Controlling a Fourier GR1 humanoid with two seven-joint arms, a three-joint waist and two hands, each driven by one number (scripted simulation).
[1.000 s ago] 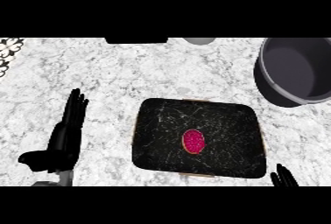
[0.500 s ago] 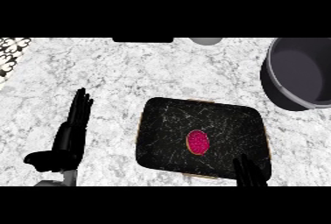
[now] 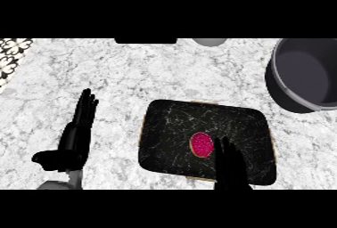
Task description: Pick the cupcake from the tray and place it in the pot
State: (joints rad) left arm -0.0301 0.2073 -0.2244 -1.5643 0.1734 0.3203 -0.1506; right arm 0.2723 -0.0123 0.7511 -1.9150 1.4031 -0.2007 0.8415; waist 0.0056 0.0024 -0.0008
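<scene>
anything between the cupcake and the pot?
Head view: only the dark tray surface under the cupcake, then bare marble counter up to the pot. No objects in that stretch.

Kitchen: marble counter [image 3: 164, 75], pot [image 3: 306, 73]

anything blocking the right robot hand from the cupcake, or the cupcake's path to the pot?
Nothing visible. The right robot hand is over the tray, fingertips right beside the cupcake. Between the cupcake and the pot lie only tray surface and bare counter.
</scene>
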